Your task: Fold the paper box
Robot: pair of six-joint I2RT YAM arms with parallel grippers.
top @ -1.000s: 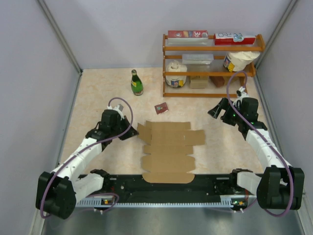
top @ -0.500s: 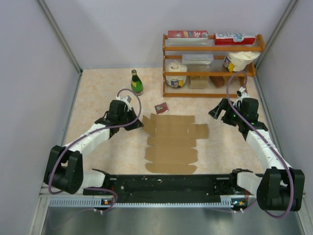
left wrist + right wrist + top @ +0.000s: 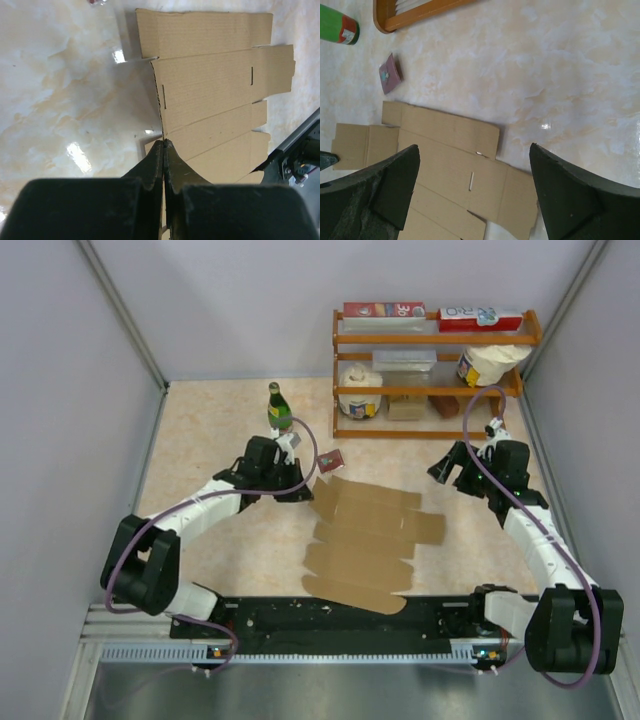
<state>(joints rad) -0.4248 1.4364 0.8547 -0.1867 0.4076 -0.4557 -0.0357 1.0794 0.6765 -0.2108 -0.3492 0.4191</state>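
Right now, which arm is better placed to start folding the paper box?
Left. The left gripper is shut on the paper box at its edge; the right gripper is open, off beside the sheet's far right corner, holding nothing.

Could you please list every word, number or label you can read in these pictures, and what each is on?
"30": on the colourful carton atop the shelf.
The red and white carton beside it: lettering too blurred to read.
The green bottle: label too small to read.
The dark-red card: print too small to read.
The cardboard sheet: no print.
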